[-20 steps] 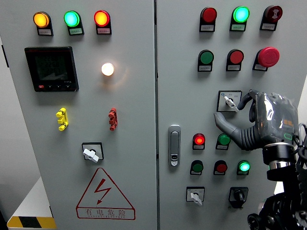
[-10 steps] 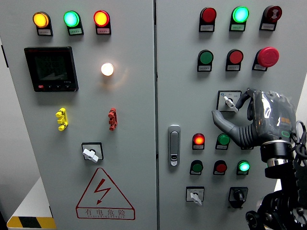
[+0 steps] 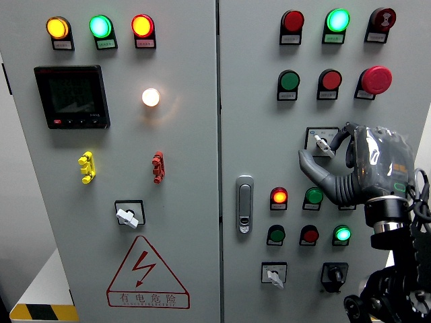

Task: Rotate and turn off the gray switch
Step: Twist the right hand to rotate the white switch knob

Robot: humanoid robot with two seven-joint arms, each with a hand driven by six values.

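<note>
Three gray switches, one black.

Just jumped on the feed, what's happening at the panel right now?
The right hand is up at the gray switch on the right door of the control cabinet, thumb below the knob and fingers curled around its right side. The knob's pointer sits tilted toward the lower right. Whether the fingers actually pinch it is hard to tell. The left hand isn't visible.
</note>
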